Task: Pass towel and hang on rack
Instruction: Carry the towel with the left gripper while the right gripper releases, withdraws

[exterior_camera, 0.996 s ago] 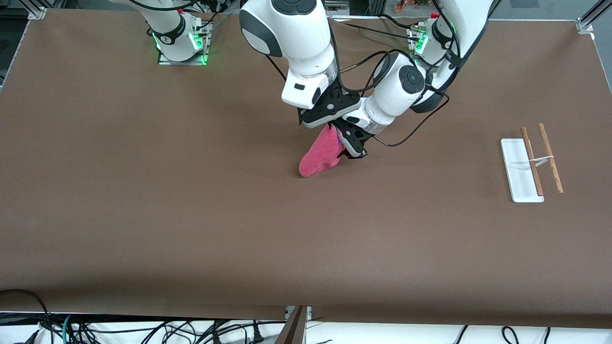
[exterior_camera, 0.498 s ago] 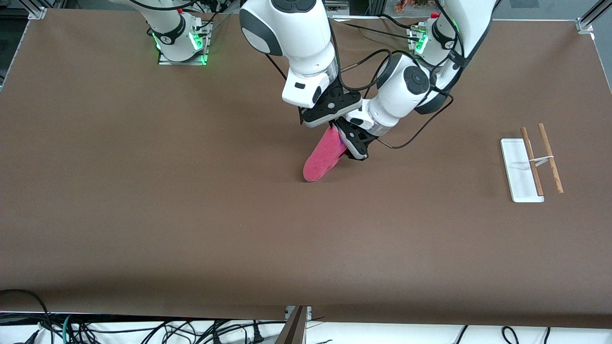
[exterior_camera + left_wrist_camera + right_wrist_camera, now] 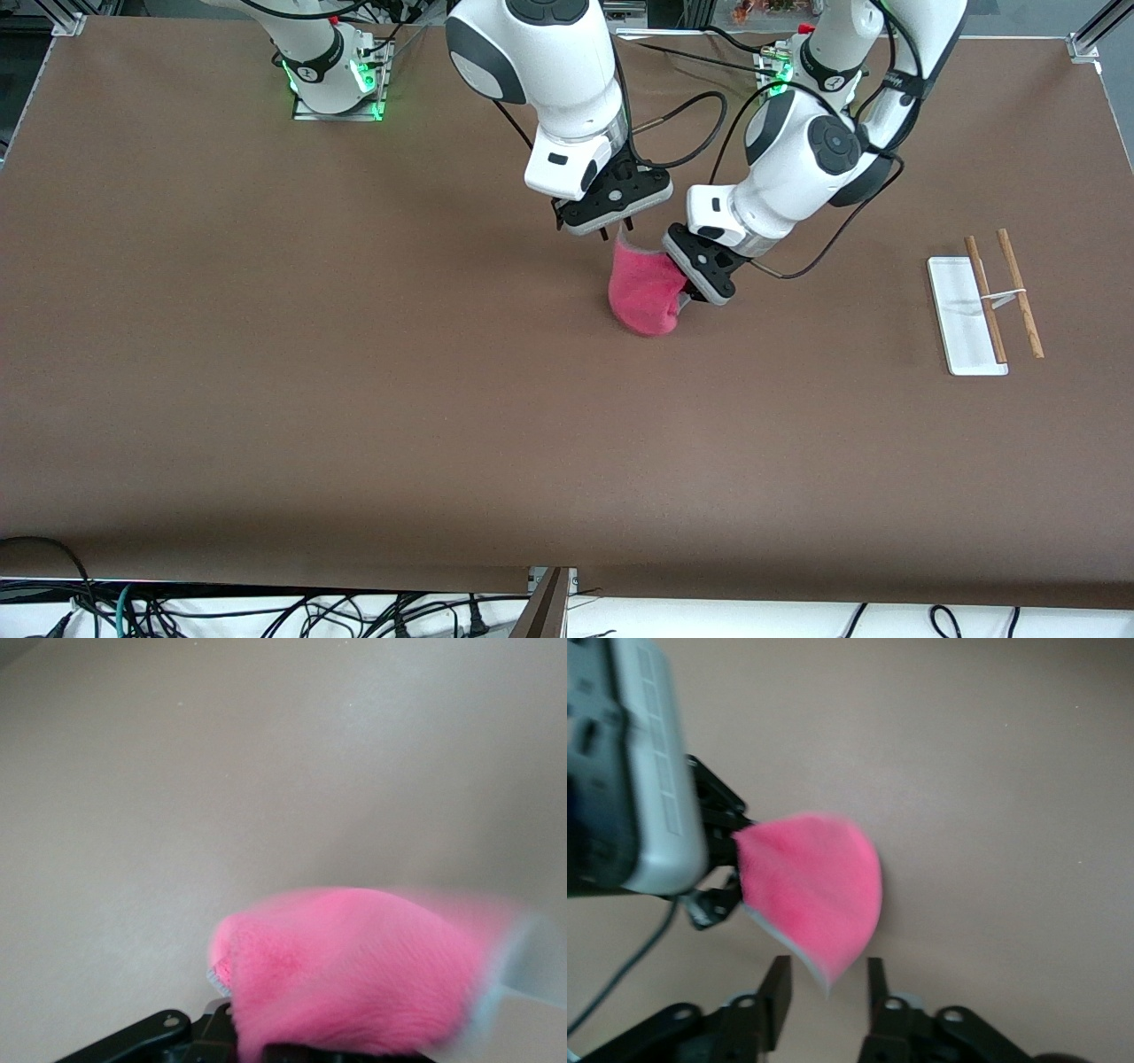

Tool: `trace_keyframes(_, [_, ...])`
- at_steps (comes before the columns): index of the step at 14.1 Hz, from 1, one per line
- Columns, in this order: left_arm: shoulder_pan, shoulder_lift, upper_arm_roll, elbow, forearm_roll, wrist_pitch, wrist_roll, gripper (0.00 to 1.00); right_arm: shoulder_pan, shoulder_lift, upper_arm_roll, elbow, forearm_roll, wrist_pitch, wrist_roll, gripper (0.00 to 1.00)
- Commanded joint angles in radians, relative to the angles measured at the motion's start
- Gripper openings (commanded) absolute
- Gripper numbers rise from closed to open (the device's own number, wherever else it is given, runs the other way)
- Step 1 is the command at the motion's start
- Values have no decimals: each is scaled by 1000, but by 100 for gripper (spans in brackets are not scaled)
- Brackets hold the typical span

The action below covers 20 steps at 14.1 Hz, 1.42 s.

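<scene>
The pink-red towel [image 3: 645, 292] hangs bunched in the air over the table's middle, its grey edging showing. My left gripper [image 3: 684, 299] is shut on its side; in the left wrist view the towel [image 3: 354, 974] covers the jaws. My right gripper [image 3: 617, 235] is just above the towel's upper corner. In the right wrist view the right gripper [image 3: 826, 970] is open, and the towel [image 3: 815, 890] has its grey-edged tip between the fingers, touching neither. The rack [image 3: 961, 310] stands at the left arm's end of the table, with two wooden rods [image 3: 1017, 292] over its white base.
The brown table [image 3: 354, 399] is bare around the arms. The left arm's black cable [image 3: 797, 266] loops beside its wrist. The left arm's grey-white hand [image 3: 647, 771] fills one side of the right wrist view.
My left gripper has swung toward the left arm's end of the table, carrying the towel with it. The towel has come away from my right gripper, which has stayed in place.
</scene>
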Motion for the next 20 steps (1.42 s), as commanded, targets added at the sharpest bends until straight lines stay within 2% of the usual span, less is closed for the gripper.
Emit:
trace_keyframes(1, [67, -73, -3, -3, -19, -105, 27, 0, -22, -7, -17, 6, -12, -16, 9, 100])
trace_keyframes(3, [147, -104, -3, -3, -19, -182, 88, 0, -56, -8, -48, 6, -1, -36, 4, 100])
trace_keyframes(6, [299, -131, 12, 1, -23, -280, 235, 0, -130, -10, -51, 6, 2, -116, -93, 100])
trace_keyframes(9, [351, -163, 95, 1, -23, -381, 320, 0, -246, -19, -42, 6, 2, -151, -144, 100])
trace_keyframes(12, [352, -185, 231, 24, -24, -501, 435, 0, -372, -45, -43, -3, -1, -250, -190, 100])
trace_keyframes(15, [391, -151, 329, 91, -21, -640, 571, 0, -513, -99, -49, -26, -1, -387, -403, 100])
trace_keyframes(17, [466, -113, 334, 144, -19, -720, 648, 0, -610, -165, -48, -92, 3, -381, -434, 100])
trace_keyframes(20, [548, -20, 337, 271, 11, -834, 734, 0, -645, -243, -51, -129, 5, -398, -442, 100])
